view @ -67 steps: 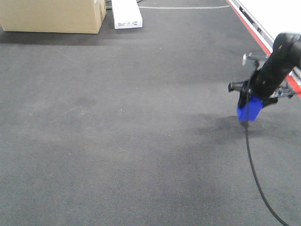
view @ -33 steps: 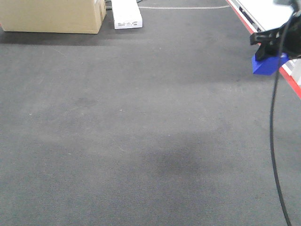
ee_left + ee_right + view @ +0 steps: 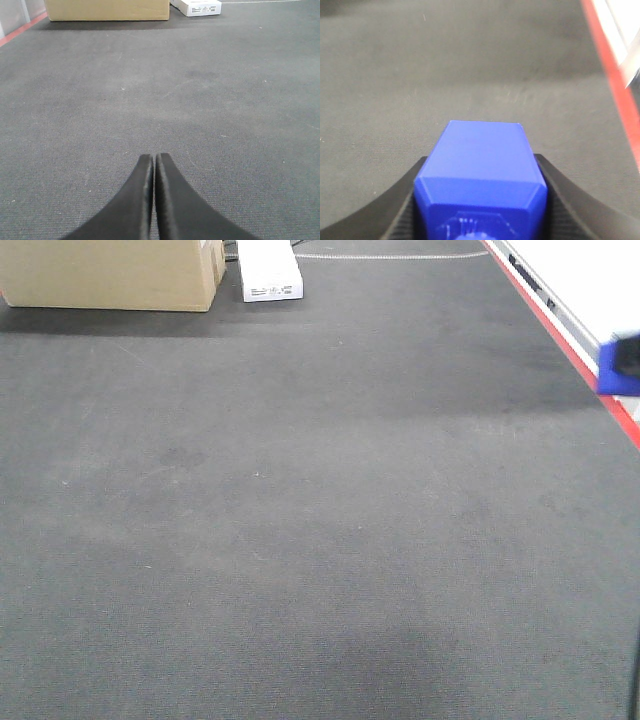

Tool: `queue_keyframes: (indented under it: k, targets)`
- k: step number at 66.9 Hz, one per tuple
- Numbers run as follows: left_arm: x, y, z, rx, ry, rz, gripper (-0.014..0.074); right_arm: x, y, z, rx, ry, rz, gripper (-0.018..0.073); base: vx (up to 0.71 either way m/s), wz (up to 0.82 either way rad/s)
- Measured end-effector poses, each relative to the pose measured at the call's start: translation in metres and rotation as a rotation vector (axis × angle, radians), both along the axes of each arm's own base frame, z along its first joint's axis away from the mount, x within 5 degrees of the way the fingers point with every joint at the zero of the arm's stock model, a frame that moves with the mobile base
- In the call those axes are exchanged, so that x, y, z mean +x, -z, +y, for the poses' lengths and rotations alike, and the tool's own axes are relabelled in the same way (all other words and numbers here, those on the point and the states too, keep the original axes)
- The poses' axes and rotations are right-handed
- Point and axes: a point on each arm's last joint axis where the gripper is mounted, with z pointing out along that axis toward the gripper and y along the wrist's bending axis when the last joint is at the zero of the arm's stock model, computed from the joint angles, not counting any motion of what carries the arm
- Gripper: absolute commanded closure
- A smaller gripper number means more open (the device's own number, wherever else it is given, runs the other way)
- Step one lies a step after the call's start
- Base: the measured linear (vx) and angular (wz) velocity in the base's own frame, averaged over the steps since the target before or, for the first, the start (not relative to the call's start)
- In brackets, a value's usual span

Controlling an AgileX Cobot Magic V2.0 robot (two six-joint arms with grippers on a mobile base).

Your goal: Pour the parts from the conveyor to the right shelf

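Note:
My right gripper point(image 3: 480, 165) is shut on a blue plastic bin point(image 3: 481, 170), its black fingers point(image 3: 400, 205) pressed against both sides. The bin is held in the air above grey carpet. In the front view only a corner of the blue bin point(image 3: 620, 365) shows at the right edge, beside the red floor line point(image 3: 560, 335). My left gripper point(image 3: 153, 159) is shut and empty, pointing low over the carpet. No conveyor or shelf is in view, and I cannot see inside the bin.
A large cardboard box point(image 3: 110, 272) and a small white box point(image 3: 269, 270) stand at the far end of the carpet. They also show in the left wrist view as the cardboard box point(image 3: 107, 9) and white box point(image 3: 200, 7). A white surface point(image 3: 590, 275) runs beyond the red line.
The right arm with the blue bin has risen and swung right, from mid-right of the front view to almost out of frame. Its cable still shows at the right edge.

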Motion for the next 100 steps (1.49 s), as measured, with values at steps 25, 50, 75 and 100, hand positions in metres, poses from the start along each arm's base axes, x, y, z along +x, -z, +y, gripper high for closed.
queue_keyframes:
  k: [25,50,75,100]
  targets:
    - [0.000,0.000,0.000,0.000,0.000,0.000,0.0602,-0.100,0.043,0.006,-0.046,-0.004,-0.161,0.0565,0.00,0.00]
    - [0.000,0.000,0.000,0.000,0.000,0.000,0.0602,-0.167,0.096,0.011,-0.031,0.007,-0.326,0.0566,0.00,0.00]
    - [0.000,0.000,0.000,0.000,0.000,0.002,0.0602,-0.180,0.117,0.011,-0.034,0.009,-0.360,0.0565,0.00,0.00]
    - [0.001,0.001,0.000,0.000,0.000,0.022,0.0602,-0.180,0.117,0.011,-0.035,0.011,-0.370,0.0565,0.00,0.00]
